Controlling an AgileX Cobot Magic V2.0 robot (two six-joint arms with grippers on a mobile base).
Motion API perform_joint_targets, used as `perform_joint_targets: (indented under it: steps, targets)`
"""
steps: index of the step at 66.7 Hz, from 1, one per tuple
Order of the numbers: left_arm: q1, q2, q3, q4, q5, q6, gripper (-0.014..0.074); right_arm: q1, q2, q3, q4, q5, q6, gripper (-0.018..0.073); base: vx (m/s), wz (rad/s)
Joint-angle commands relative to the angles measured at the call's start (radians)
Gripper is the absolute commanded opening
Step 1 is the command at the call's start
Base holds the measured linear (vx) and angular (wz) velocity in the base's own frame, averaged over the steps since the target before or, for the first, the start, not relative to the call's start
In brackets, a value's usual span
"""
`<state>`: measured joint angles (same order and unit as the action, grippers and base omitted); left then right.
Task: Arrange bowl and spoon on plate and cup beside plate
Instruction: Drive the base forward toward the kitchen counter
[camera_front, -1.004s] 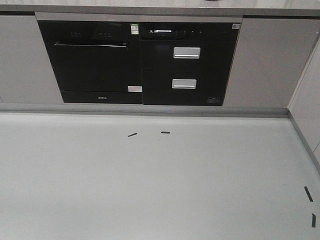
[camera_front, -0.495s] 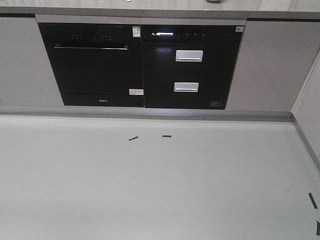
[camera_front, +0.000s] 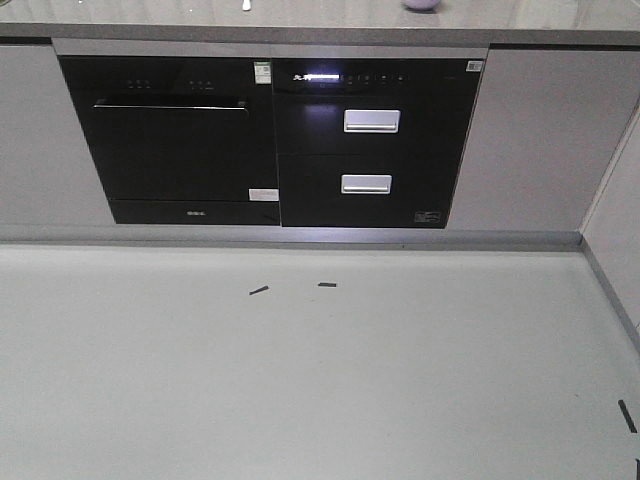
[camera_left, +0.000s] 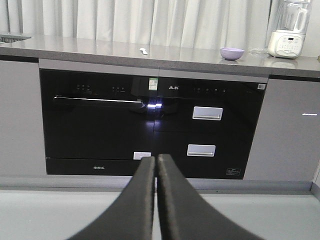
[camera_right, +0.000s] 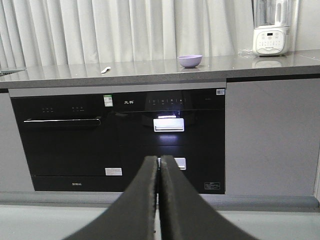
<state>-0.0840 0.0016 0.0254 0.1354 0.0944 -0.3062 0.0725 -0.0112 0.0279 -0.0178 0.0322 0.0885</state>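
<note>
Faces the counter (camera_left: 75, 49) from well back, with left end effector (camera_left: 155, 160) and right end effector (camera_right: 159, 159) both pressed together, empty. Shows bowl (camera_left: 232, 53) and spoon (camera_left: 143, 50) well apart there; no plate or cup visible. Leaves everything undone.

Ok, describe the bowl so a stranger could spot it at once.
Find the grey countertop above the black built-in appliances. Left of the white blender sits the bowl. It is small, round and lavender, unlike the pale spoon further left.

Open countertop (camera_right: 150, 69) between spoon (camera_right: 105, 69) and bowl (camera_right: 190, 61); blender (camera_right: 270, 37) well to the right, curtain (camera_right: 125, 30) close behind.
</note>
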Motion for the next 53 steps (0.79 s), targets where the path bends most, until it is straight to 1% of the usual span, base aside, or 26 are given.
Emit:
perform_joint_targets:
  steps: [1, 53]
  targets:
    - [0.003, 0.018, -0.007, 0.0, -0.076, -0.011, -0.0006, -0.001, -0.01, 0.003, -0.005, -0.075, -0.006, -0.0003, 0.14, -0.07]
    - [0.003, 0.018, -0.007, 0.0, -0.076, -0.011, -0.0006, -0.001, -0.01, 0.003, -0.005, -0.075, -0.006, -0.0003, 0.15, -0.03]
